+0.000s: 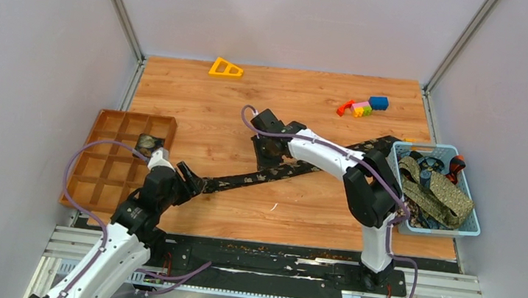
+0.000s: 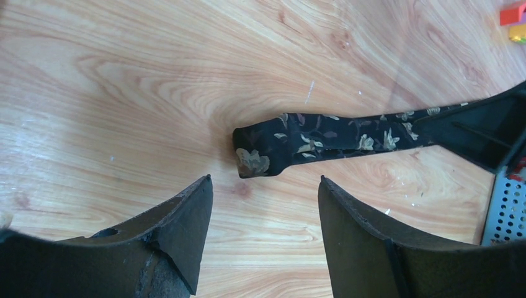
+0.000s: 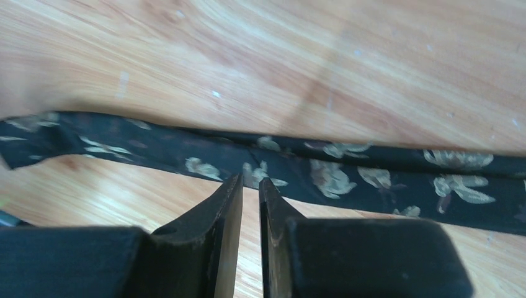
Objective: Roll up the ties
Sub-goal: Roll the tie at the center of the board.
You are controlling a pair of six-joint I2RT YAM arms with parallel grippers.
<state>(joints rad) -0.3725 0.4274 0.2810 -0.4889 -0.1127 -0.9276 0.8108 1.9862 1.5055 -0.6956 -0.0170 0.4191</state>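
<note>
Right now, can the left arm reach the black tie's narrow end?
Probably yes: the left gripper is open, and the end of the black tie lies just ahead on the table, nothing between.

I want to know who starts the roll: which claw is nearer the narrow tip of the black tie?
Left. The left claw sits open just short of the tip; the right claw is farther along, at the middle of the tie.
</note>
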